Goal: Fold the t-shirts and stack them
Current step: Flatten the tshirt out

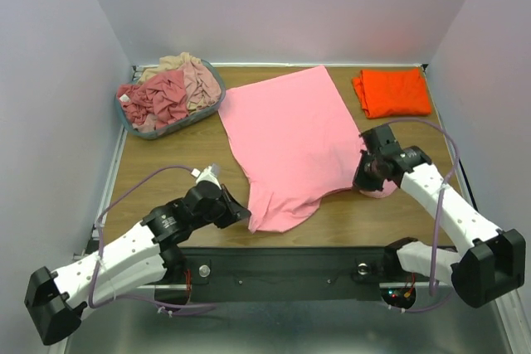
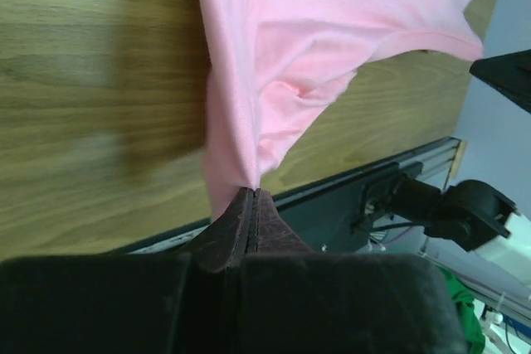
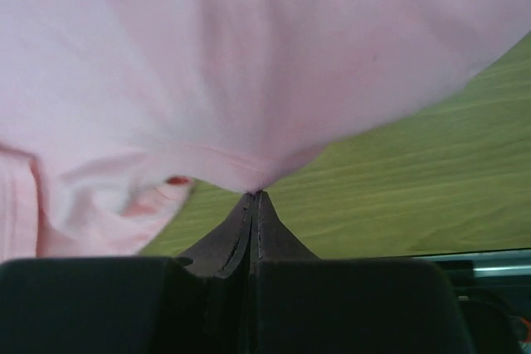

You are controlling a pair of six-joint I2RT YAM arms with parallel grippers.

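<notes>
A light pink t-shirt (image 1: 290, 143) lies spread across the middle of the table, running from the far edge toward me. My left gripper (image 1: 246, 215) is shut on its near left corner; the pink cloth (image 2: 249, 80) rises from the pinched tips of my left gripper (image 2: 253, 191). My right gripper (image 1: 362, 180) is shut on the shirt's near right edge, and the fabric (image 3: 249, 64) drapes up from my right gripper (image 3: 255, 194) at the hem. A bright orange t-shirt (image 1: 392, 93) lies folded at the far right. More shirts, dusty rose (image 1: 158, 99) and beige (image 1: 187, 68), fill the basket.
The grey-blue oval basket (image 1: 209, 110) stands at the far left corner. Pale walls close in three sides of the wooden table (image 1: 166, 151). The black mounting rail (image 1: 282, 267) runs along the near edge between the arm bases.
</notes>
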